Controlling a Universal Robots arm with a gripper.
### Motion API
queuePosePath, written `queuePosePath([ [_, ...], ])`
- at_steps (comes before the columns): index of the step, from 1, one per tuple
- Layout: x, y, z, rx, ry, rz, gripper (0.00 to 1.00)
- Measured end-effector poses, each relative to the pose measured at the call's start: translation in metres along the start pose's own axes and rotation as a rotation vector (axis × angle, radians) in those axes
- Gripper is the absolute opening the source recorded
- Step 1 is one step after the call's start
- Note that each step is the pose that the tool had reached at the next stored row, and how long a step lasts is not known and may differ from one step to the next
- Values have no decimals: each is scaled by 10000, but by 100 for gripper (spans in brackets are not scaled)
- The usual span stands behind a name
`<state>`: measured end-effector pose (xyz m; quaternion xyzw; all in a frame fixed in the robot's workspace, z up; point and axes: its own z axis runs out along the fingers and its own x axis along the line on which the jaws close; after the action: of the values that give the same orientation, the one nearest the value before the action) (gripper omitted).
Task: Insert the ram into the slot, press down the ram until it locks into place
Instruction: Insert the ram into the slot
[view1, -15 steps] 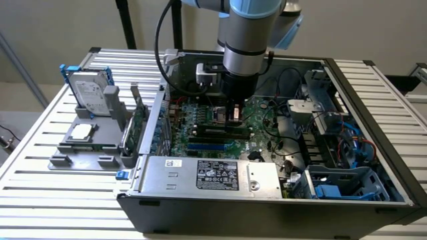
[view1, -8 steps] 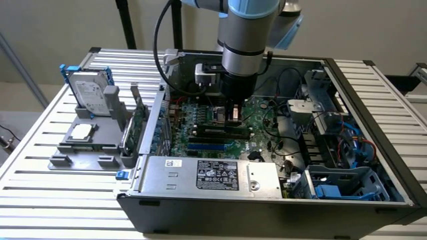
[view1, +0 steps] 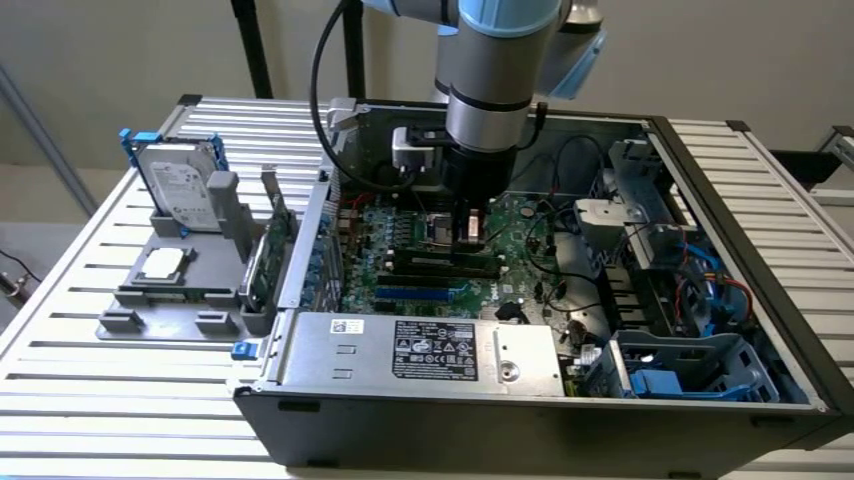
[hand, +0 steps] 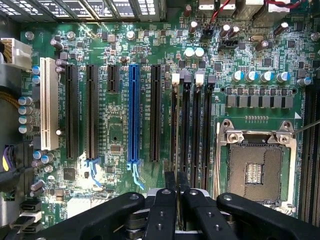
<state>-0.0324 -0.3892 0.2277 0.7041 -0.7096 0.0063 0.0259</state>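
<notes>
My gripper (view1: 465, 238) reaches down into the open computer case, over the motherboard (hand: 117, 130). In the wrist view its two black fingers (hand: 170, 181) stand close together, shut on a thin board seen edge-on. That board is the ram (hand: 175, 130). It runs in line with the outermost of several parallel black memory slots (hand: 186, 135), the one farthest from the processor socket. The slot under the ram is mostly hidden by it, and I cannot tell how deep the ram sits. The white end clip (hand: 175, 78) shows at the far end.
The square metal processor socket (hand: 256, 167) lies just beyond the memory slots. A blue slot (hand: 133, 120) and a white slot (hand: 48, 105) lie on the other side. Cables (view1: 561, 220), a drive cage (view1: 694, 365) and the power supply (view1: 427, 350) crowd the case. A hard drive (view1: 180, 190) stands outside it.
</notes>
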Motion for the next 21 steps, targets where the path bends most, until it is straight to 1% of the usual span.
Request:
queuePosePath([
  [5, 0, -1, 0, 9, 2, -81, 13],
  [9, 0, 0, -7, 47, 6, -155, 13],
  [11, 1, 1, -11, 77, 6, -197, 13],
  [15, 1, 13, -16, 171, 4, -280, 13],
  [21, 2, 60, -51, 257, 8, -333, 13],
])
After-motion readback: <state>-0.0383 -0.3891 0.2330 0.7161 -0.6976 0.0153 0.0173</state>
